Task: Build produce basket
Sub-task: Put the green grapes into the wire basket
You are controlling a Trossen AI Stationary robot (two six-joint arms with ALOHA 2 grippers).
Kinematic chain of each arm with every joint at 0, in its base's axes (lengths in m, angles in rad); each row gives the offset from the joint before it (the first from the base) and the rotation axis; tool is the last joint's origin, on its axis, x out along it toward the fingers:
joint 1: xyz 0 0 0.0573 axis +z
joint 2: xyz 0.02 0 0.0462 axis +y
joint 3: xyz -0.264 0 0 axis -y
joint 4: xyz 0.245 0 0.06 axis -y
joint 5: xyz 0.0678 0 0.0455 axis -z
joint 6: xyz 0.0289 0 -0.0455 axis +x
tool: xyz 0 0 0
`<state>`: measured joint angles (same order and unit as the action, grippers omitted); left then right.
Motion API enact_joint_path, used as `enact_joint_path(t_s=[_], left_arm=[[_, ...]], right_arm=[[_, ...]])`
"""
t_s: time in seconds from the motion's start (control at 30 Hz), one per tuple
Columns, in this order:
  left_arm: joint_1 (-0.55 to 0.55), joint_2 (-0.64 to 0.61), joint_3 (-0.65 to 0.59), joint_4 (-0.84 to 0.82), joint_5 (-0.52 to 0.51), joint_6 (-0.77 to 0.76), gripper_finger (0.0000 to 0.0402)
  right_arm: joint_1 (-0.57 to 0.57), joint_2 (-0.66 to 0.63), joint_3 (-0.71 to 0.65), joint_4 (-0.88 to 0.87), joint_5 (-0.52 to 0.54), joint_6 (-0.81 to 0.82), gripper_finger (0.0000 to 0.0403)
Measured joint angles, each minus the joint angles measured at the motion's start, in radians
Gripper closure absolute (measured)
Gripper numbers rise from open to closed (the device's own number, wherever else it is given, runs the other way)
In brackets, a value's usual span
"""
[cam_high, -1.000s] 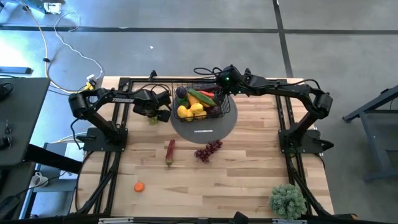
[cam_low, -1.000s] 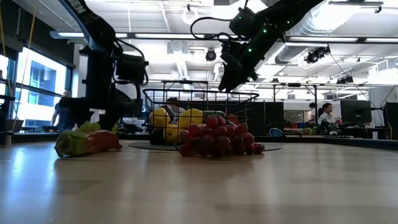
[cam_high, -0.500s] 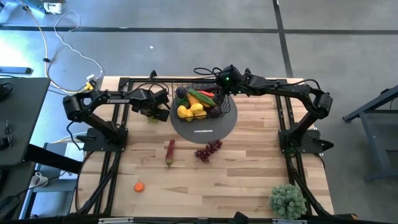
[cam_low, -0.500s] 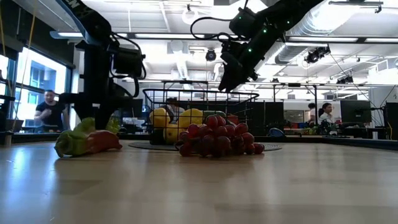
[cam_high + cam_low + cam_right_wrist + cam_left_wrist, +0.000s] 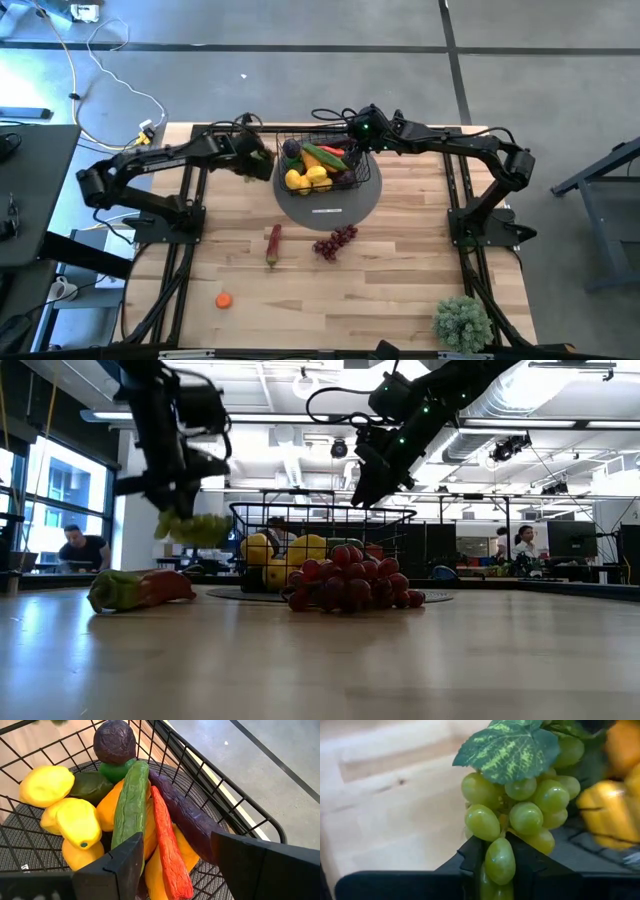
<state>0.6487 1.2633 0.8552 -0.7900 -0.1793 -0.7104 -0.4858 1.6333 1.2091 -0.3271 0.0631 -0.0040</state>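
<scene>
The basket (image 5: 325, 165) sits on the grey round mat (image 5: 330, 200) at the far middle of the table (image 5: 400, 290). It already holds lemons (image 5: 75, 820), a green cucumber (image 5: 131, 805), an orange carrot (image 5: 170, 850) and a long purple eggplant (image 5: 187, 817). The left gripper (image 5: 495, 870) is pinching a bunch of green grapes (image 5: 520, 805) by its lowest grapes and holds it up in the air just beside the basket, probably so it can go in next. The right gripper (image 5: 172, 865) hangs over the far side of the basket with its fingers spread and nothing between them, maybe waiting. Purple grapes (image 5: 335, 241), a chilli (image 5: 273, 243) and a small orange thing (image 5: 224, 299) lie on the table, not yet packed.
</scene>
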Motion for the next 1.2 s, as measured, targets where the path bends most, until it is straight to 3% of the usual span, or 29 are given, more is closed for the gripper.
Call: enact_joint_path(t_s=[0.33, 0.57, 0.9, 1.2], left_arm=[[-0.002, -0.119, 0.127, -0.011, -0.063, 0.035, 0.035], [-0.036, -0.123, 0.168, 0.155, -0.02, 0.046, 0.035], [-0.127, -0.02, 0.168, 0.349, -0.011, -0.042, 0.035], [-0.195, 0.115, 0.168, 0.469, -0.074, -0.112, 0.035]], right_arm=[[0.0, 0.0, 0.0, 0.0, 0.005, 0.0, 0.0189], [0.0, -0.003, 0.0, -0.002, 0.044, 0.005, 0.019], [-0.003, -0.063, 0.002, 0.005, 0.171, 0.011, 0.0199], [-0.011, -0.077, 0.002, 0.001, 0.173, 0.083, 0.0199]])
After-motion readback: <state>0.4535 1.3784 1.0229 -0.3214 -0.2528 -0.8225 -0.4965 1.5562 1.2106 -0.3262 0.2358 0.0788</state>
